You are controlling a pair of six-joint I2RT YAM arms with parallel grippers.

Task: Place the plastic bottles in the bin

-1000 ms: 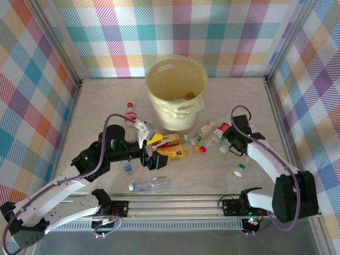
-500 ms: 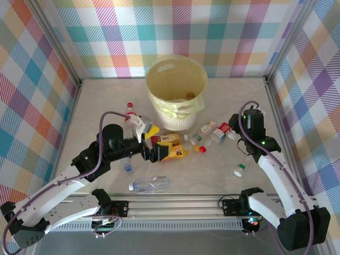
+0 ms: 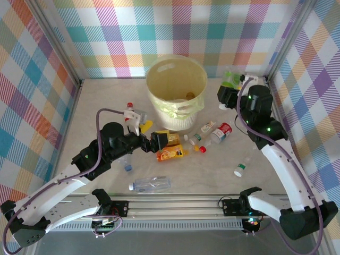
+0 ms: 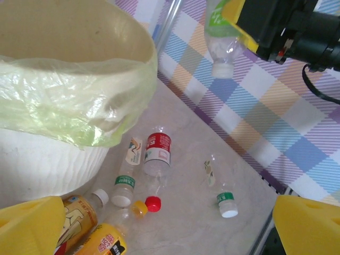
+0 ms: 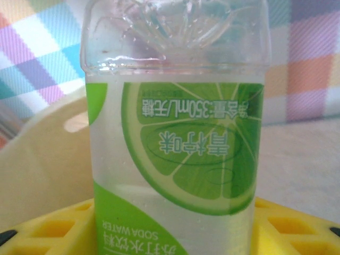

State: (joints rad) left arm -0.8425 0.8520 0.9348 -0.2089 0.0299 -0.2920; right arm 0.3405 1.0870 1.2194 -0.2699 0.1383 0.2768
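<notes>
The pale-yellow bin (image 3: 177, 87) with its green bag liner (image 4: 79, 117) stands at the back centre. My right gripper (image 3: 229, 88) is raised to the right of the bin's rim and is shut on a clear bottle with a green lime label (image 5: 178, 149), also seen as the green-labelled bottle (image 4: 226, 29). My left gripper (image 3: 154, 141) is open and hovers high in front of the bin, over two orange-filled bottles (image 3: 171, 154). Its yellow fingers (image 4: 29, 226) have nothing between them. A red-labelled bottle (image 4: 156, 154) and two green-banded bottles (image 4: 220, 186) lie beyond.
More bottles lie scattered: a red-capped one (image 3: 129, 110) left of the bin, a clear one (image 3: 150, 184) near the front rail, a green-capped one (image 3: 240, 170) at the right. The red cap (image 4: 153, 203) and orange cap (image 4: 139, 208) sit on their bottles. Checked walls enclose three sides.
My right arm has lifted the green-labelled bottle off the table and swung up and back to beside the bin's right rim. My left gripper has crept slightly toward the bin, still open.
</notes>
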